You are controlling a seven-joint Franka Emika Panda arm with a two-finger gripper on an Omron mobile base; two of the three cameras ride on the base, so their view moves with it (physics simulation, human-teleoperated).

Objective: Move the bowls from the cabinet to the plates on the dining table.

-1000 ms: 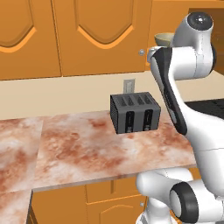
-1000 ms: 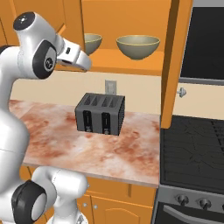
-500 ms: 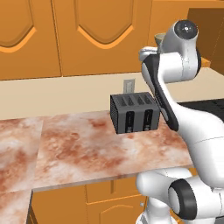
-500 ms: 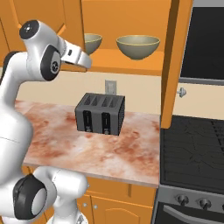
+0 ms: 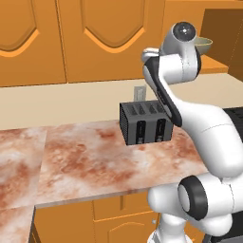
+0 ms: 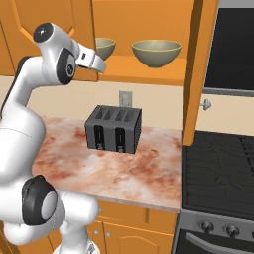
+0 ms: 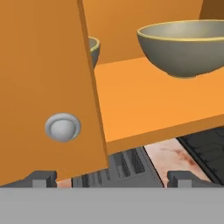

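Arm has reached forward since the earlier frame, lifting the end effector (image 7: pixel 111 177) toward the cabinet (image 6: pixel 149 74). Its jaws stand fully open, empty. Both bowls (image 6: pixel 156 52) sit on the shelf; no transfer yet made.

Smooth orange wooden cabinet (image 7: pixel 43 65), matt olive bowls (image 6: pixel 156 52), marbled counter (image 5: pixel 95 161)

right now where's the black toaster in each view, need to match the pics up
Left base view: the toaster stands at centre right on the marbled counter, beside the arm.
Right base view: the toaster sits left of centre, below the open cabinet shelf.
Hand view: its slotted top peeks out at bottom centre, under the shelf edge.
Shared landmark: the wall outlet just behind it, in both base views.
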